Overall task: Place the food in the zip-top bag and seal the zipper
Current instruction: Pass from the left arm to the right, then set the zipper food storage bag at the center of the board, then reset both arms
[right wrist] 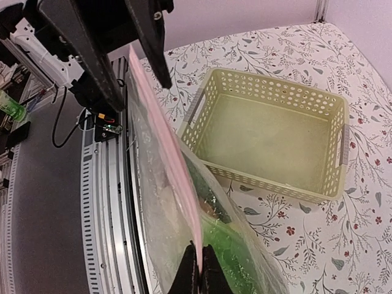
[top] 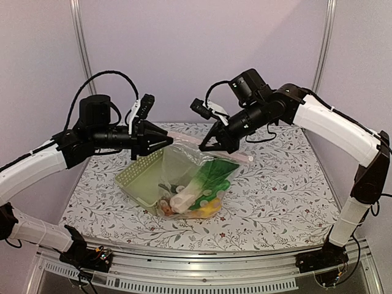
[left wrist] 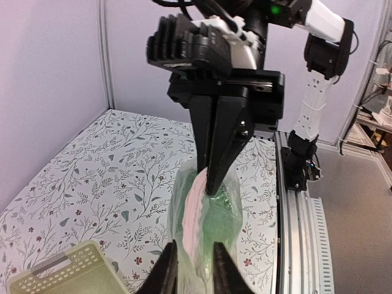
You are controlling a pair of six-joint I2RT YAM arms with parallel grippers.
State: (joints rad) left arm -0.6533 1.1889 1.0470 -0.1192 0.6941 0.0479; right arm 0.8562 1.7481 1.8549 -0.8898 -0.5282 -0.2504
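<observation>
The zip-top bag (top: 187,168) hangs above the table between my two grippers, with the food in its lower part: a green leafy piece (top: 215,174) and orange and yellow pieces (top: 205,211). The pink zipper (top: 236,154) runs along its top edge. My right gripper (top: 207,146) (right wrist: 199,258) is shut on the zipper (right wrist: 165,147), pinching the strip flat. My left gripper (top: 165,142) (left wrist: 195,268) straddles the other end, its jaws a little apart with the zipper (left wrist: 193,208) and clear plastic loose between them. Green food (right wrist: 245,257) shows through the bag wall.
The pale green lattice basket (top: 138,180) (right wrist: 269,180) (left wrist: 61,275) stands on the flowered table just left of the bag, nothing visible in it. A metal rail (top: 202,272) runs along the near table edge. Walls close in the back and sides.
</observation>
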